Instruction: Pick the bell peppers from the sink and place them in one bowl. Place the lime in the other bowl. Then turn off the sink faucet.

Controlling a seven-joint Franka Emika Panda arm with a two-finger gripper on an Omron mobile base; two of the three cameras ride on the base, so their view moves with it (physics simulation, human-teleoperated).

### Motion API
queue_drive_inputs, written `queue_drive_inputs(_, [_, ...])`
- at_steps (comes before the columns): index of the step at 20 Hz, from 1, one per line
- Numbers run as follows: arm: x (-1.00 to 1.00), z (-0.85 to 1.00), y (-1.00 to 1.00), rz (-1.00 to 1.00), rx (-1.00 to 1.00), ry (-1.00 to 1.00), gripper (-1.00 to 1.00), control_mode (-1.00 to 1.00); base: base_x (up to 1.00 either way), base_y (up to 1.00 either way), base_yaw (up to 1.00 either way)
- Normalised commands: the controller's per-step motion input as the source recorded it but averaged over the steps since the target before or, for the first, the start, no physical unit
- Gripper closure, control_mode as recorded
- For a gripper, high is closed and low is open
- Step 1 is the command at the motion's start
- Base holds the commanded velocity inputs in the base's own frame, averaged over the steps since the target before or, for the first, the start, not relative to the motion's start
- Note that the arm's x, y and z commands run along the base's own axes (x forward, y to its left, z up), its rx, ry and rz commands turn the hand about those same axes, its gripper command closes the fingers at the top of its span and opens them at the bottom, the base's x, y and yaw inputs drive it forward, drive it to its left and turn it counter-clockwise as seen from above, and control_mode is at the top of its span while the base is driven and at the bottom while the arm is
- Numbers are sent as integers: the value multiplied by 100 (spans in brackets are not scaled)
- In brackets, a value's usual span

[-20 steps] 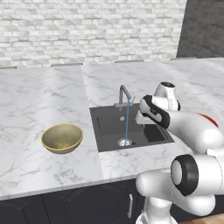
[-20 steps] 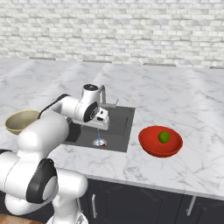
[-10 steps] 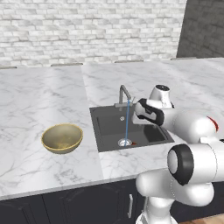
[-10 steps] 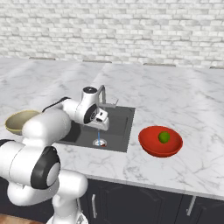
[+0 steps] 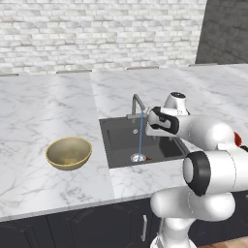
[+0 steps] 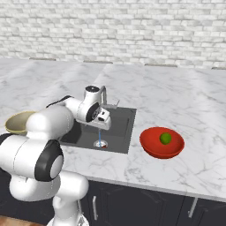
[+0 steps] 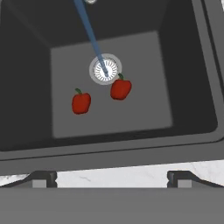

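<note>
claw [image 7: 112,177]: spread wide and holding nothing, poised above the near rim of the sink, its two dark tips [image 7: 40,178] framing the basin from the hand view
sink [image 7: 183,78]: dark grey basin sunk into the white marble bench [image 5: 43,106], a round metal drain [image 7: 105,69] in its floor
peppers: two red ones on the sink floor, one pepper [image 7: 120,88] touching the edge of the drain, the other pepper [image 7: 81,101] a little apart from it on the bare floor
faucet [image 5: 137,104]: grey tap at the back of the sink, running, a thin blue stream of water [image 5: 141,135] falling straight onto the drain
tan bowl [image 5: 69,153]: upright on the bench to the left of the sink, nothing visible inside
red bowl [image 6: 161,143]: on the bench to the right of the sink
lime [image 6: 165,138]: green and round, sitting inside the red bowl
arm [image 5: 193,131]: white, reaching forward over the sink from the right side in the left base view
</note>
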Motion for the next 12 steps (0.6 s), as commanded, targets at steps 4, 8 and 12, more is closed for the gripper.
queue_drive_inputs(4, [0, -16, 0, 0, 0, 3, -100, -100, 0, 0, 0])
queue_drive_inputs(8, [0, -16, 0, 0, 0, 7, -100, -100, 0, 0, 0])
queue_drive_inputs(12, [0, -15, 0, 0, 0, 7, -100, -100, 0, 0, 0])
